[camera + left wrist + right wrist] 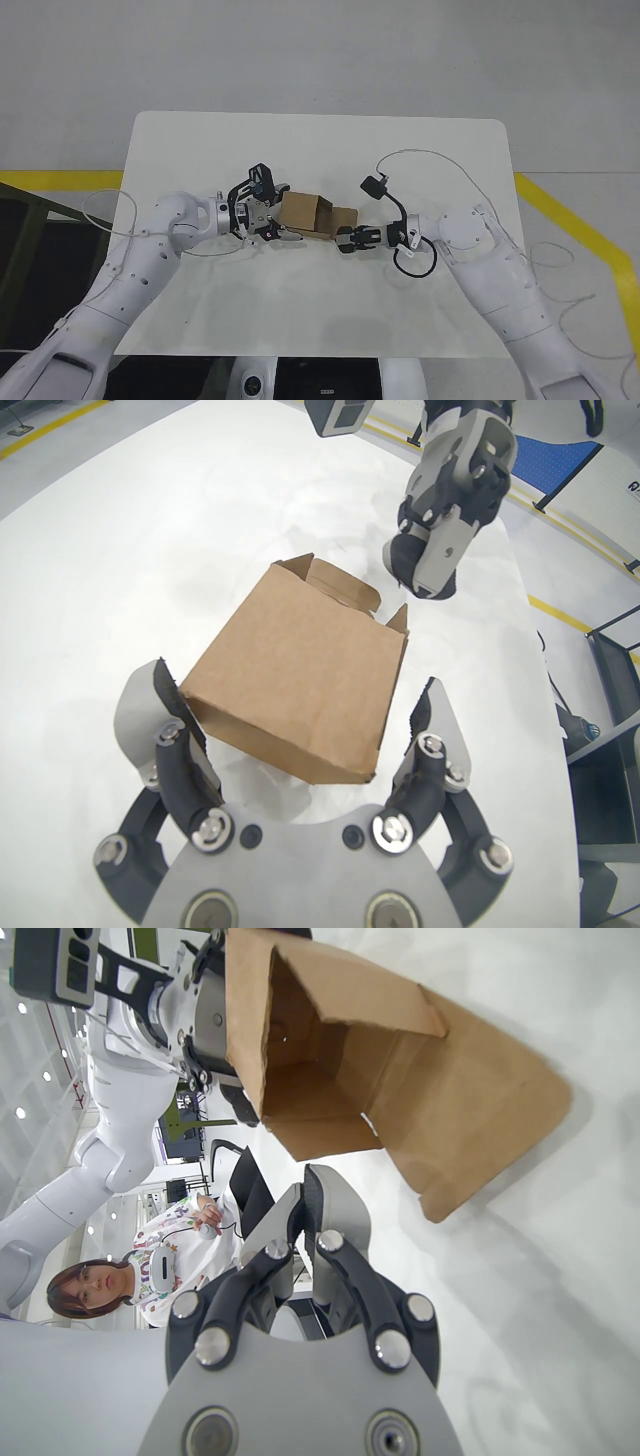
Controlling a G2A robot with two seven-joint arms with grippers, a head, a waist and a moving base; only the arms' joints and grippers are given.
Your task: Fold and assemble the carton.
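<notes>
A brown carton (310,214) lies on its side in the middle of the white table (320,140). Its closed end points at my left gripper (272,226), its open end at my right gripper (341,240). In the left wrist view the left gripper (295,695) is open around the carton (300,680); one finger (167,690) touches a corner, the other stands apart. In the right wrist view the right gripper (306,1178) is shut on nothing, just below the carton's (450,1108) open mouth, where one flap lies flat on the table. The right gripper (425,585) hangs beyond the carton's far flaps.
The white table has bare room all around the carton, with its front edge (300,352) near the arms. A black cable (405,262) loops off the right wrist. Yellow floor lines (570,215) run past the table's sides.
</notes>
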